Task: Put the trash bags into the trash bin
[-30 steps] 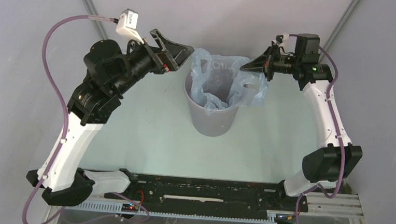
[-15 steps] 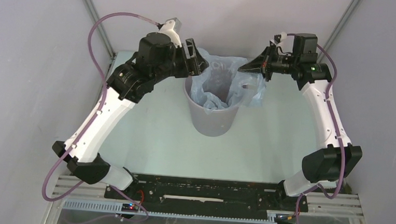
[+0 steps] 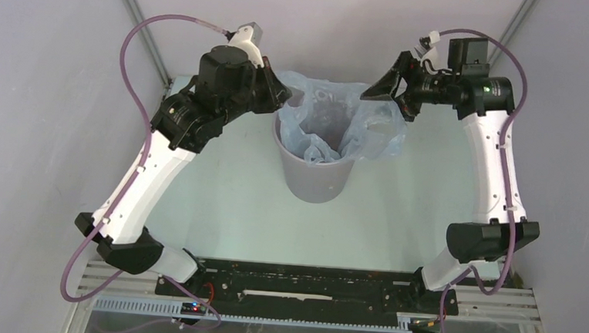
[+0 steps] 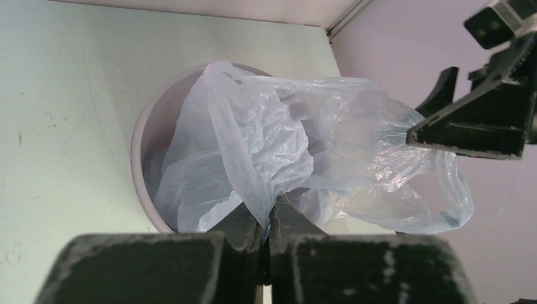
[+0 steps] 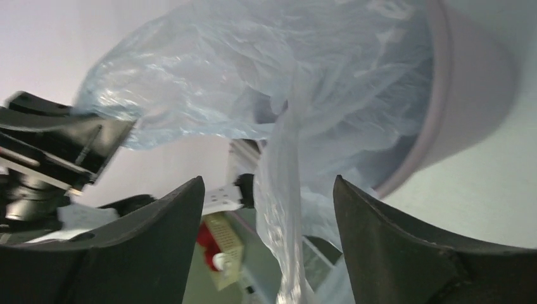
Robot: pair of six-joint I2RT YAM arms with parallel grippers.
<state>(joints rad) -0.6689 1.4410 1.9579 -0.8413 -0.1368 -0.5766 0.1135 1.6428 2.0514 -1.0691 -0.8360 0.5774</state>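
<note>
The grey trash bin (image 3: pixel 315 177) stands at mid-table with the pale blue trash bag (image 3: pixel 326 124) draped in its mouth and spilling over the right rim. My left gripper (image 3: pixel 283 96) sits at the bin's left rim. In the left wrist view it (image 4: pixel 269 213) is shut on a fold of the bag (image 4: pixel 278 133), above the bin's rim (image 4: pixel 140 147). My right gripper (image 3: pixel 375 89) hovers at the bag's right side. In the right wrist view its jaws (image 5: pixel 267 183) stand wide open, and a strand of bag (image 5: pixel 282 158) hangs loose between them beside the bin (image 5: pixel 468 95).
Grey enclosure walls close in the pale green table (image 3: pixel 228 193) at the back and sides. The black rail with both arm bases (image 3: pixel 299 286) runs along the near edge.
My left gripper has closed on the bag's left edge at the bin rim. The right gripper has opened, let go of the bag, and drawn slightly to the right.
</note>
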